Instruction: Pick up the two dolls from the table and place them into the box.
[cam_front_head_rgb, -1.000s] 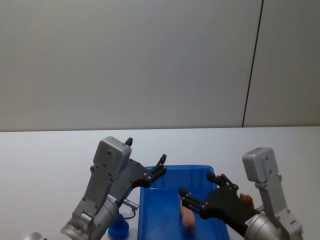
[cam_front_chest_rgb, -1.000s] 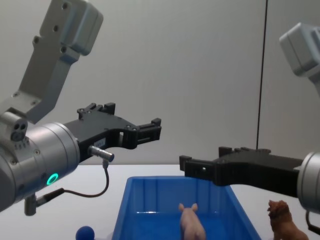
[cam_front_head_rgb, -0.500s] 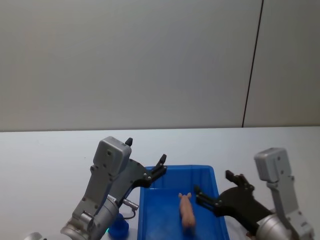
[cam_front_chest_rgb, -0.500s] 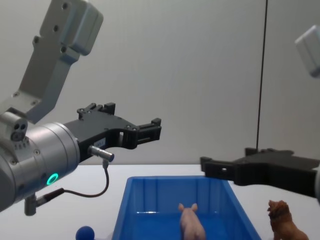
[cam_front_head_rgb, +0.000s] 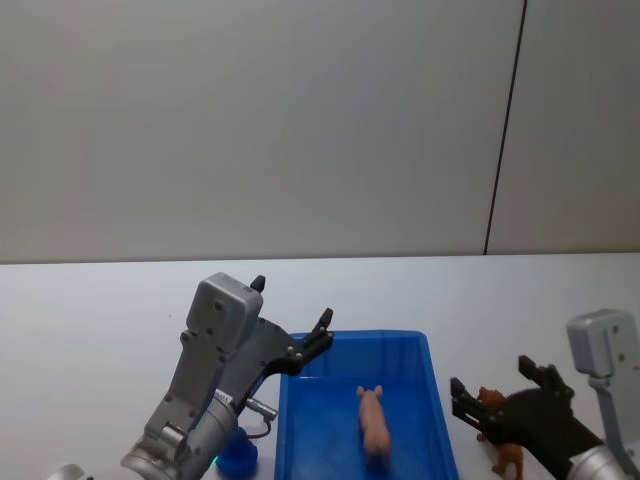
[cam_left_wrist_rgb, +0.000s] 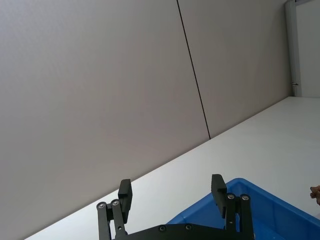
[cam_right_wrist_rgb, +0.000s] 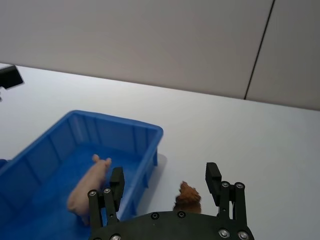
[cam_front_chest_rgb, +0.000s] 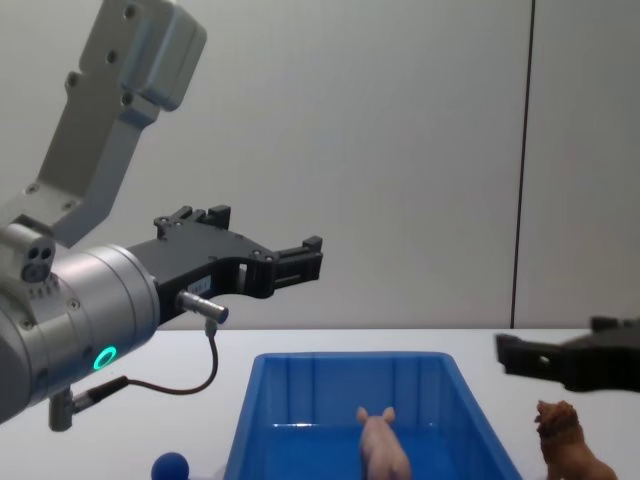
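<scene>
The pale pink pig (cam_front_head_rgb: 374, 425) rests on the floor of the bright blue box (cam_front_head_rgb: 432, 395), head toward the far wall. It is to the left of the right claw (cam_front_head_rgb: 490, 376) and lower than the left claw (cam_front_head_rgb: 292, 300). The reddish-brown lion (cam_front_chest_rgb: 565, 445) stands upright on the white table (cam_front_head_rgb: 100, 300), just outside the box's right wall, beneath the right claw's spread fingers.

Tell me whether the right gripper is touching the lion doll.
Apart. The chest view shows the right gripper hanging above the lion doll, with a pale strip of background between its underside and the doll's head.
</scene>
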